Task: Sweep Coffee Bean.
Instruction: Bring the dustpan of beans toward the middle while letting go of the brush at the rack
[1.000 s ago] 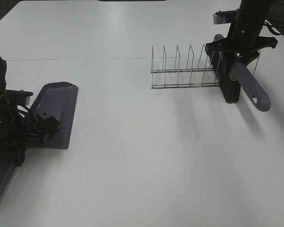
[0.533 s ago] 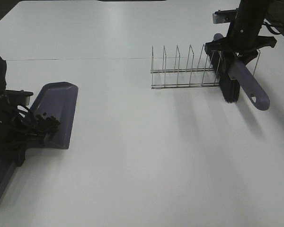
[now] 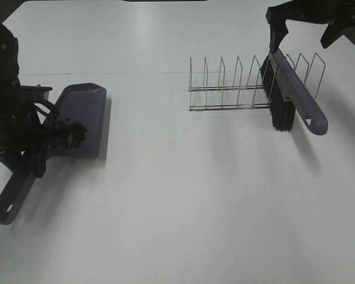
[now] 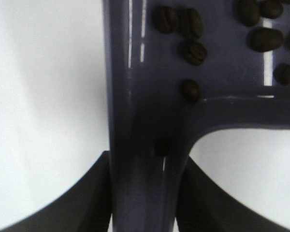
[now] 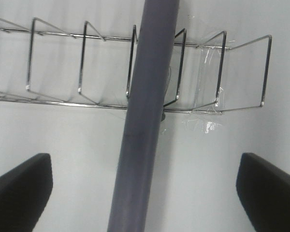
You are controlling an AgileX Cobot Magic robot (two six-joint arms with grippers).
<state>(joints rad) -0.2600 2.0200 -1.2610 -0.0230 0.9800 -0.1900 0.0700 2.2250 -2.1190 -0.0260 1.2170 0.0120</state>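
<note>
A purple dustpan (image 3: 83,115) is at the left of the table, with a cluster of coffee beans (image 3: 71,133) at its back near the handle. My left gripper (image 3: 32,155) is shut on the dustpan handle (image 4: 145,159). Several beans (image 4: 193,50) lie in the pan just past the jaws. The purple brush (image 3: 296,94) leans in the wire rack (image 3: 225,89), bristles (image 3: 281,115) down. My right gripper (image 3: 303,29) is open above the brush and apart from it. In the right wrist view the brush handle (image 5: 145,111) runs between the spread fingers (image 5: 19,188).
The wire rack's dividers (image 5: 82,63) stand on both sides of the brush handle. The dustpan's handle end (image 3: 6,207) points toward the front left table edge. White tabletop (image 3: 183,195) lies between the dustpan and the rack.
My right gripper has let go of the brush and risen, leaving it in the rack. My left gripper has carried the dustpan back and to the right, beans still in it.
</note>
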